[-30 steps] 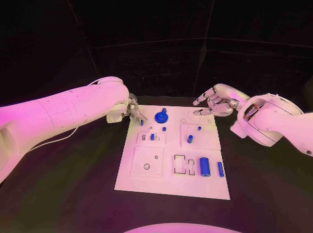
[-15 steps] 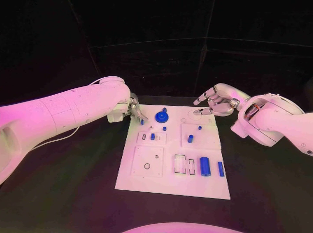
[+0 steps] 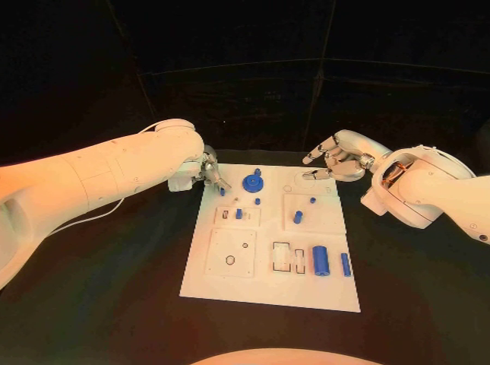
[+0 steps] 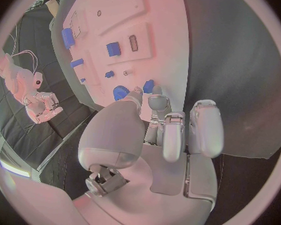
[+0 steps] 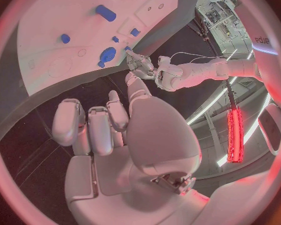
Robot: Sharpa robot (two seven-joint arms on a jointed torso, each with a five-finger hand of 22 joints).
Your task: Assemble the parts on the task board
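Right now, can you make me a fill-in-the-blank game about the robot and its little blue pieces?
1. The small parts on the task board are coloured ____.
2. The task board lies on a table that is ____ in colour.
3. The left hand is at the board's far ____ corner.
4. The right hand holds ____.

Missing words: blue; black; left; nothing

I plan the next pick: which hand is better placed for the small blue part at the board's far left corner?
Left. The left hand has its fingertips right by that part; the right hand hovers off the board's far right corner.
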